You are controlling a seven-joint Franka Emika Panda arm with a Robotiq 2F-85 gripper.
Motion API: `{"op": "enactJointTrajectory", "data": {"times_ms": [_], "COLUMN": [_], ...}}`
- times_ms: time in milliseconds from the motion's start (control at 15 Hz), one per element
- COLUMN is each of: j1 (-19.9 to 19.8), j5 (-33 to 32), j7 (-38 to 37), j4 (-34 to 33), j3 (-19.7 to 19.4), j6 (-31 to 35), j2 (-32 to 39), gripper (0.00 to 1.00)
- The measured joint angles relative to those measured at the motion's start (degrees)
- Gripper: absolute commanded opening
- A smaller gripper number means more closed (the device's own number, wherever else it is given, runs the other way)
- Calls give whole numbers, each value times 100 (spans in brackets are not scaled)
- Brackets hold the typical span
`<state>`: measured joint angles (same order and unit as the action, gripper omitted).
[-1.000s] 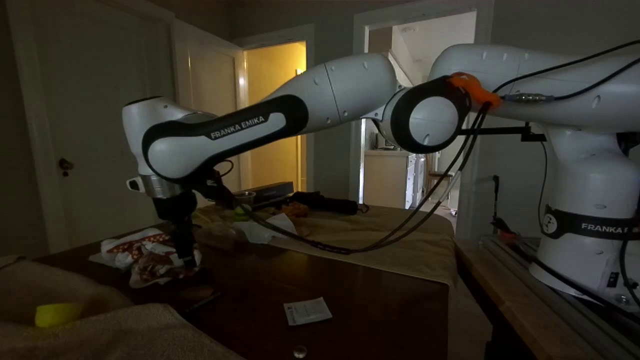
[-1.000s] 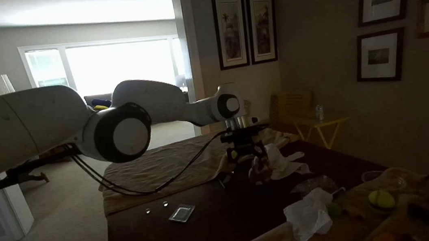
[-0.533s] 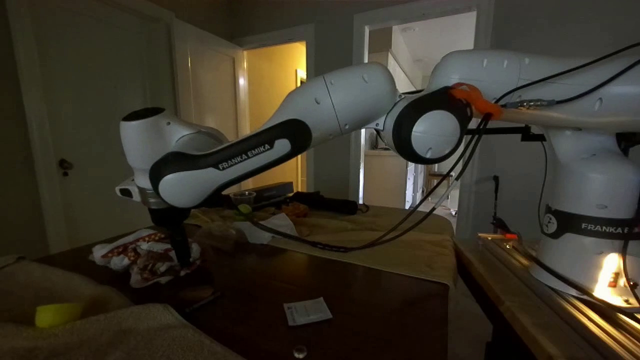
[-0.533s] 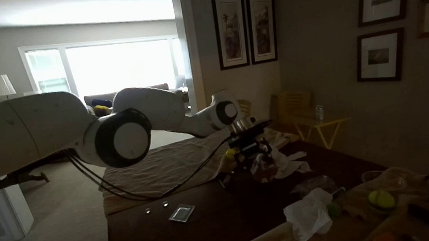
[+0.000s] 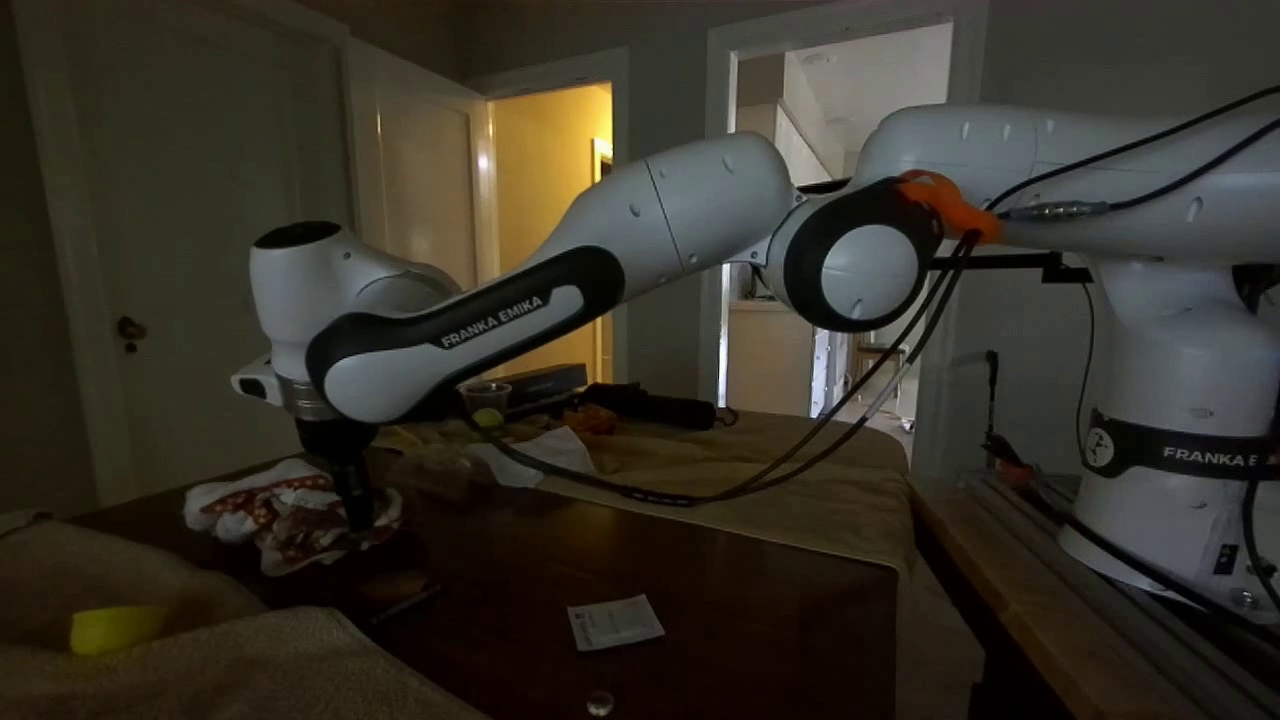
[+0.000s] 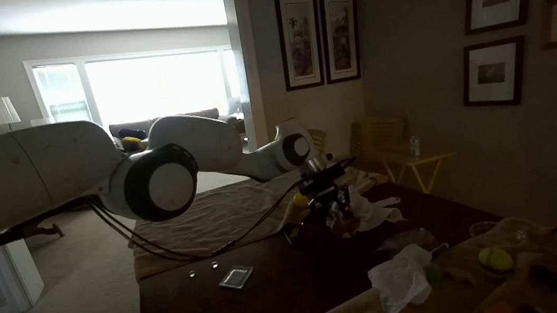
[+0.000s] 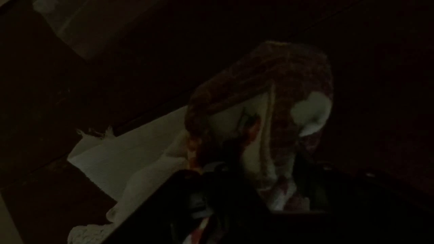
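Note:
A crumpled cloth, white with reddish-brown pattern, lies on the dark table; it shows in both exterior views as the cloth (image 5: 300, 525) and the patterned cloth (image 6: 345, 229). My gripper (image 5: 360, 522) points down into it, slightly tilted. In the very dark wrist view, folds of the patterned cloth (image 7: 301, 71) rise between the two fingers of my gripper (image 7: 267, 159), and its white part (image 7: 105, 156) spreads to the left. Cloth fills the space between the fingers, but darkness hides whether both pads press on it. The fingertips are partly hidden by folds.
A small flat packet (image 5: 615, 622) and a clear round piece (image 5: 600, 703) lie on the table. A dark stick (image 5: 405, 605) is close to the cloth. A yellow object (image 5: 115, 628) sits on a beige towel (image 5: 270, 680). White crumpled paper (image 6: 401, 277) and a yellow-green ball (image 6: 494, 259) are opposite.
The arm has come down and the wrist has tilted, bringing the gripper into the cloth. Its fingers now stand closer together than a second ago. The cloth has shifted slightly.

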<state>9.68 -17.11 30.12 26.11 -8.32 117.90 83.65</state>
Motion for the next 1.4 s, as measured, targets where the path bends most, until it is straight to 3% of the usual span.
{"op": "enactJointTrajectory", "data": {"times_ms": [67, 200, 933, 1400], "j1": [-29, -117, -799, -1683], "j5": [25, 167, 1735, 2916], "j7": [1, 113, 1850, 2019], "j4": [0, -4, -22, -6], "j3": [90, 354, 1982, 2669], "j6": [-52, -130, 433, 662], "j2": [-23, -83, -480, -246], "gripper": [5, 0, 2, 2]}}
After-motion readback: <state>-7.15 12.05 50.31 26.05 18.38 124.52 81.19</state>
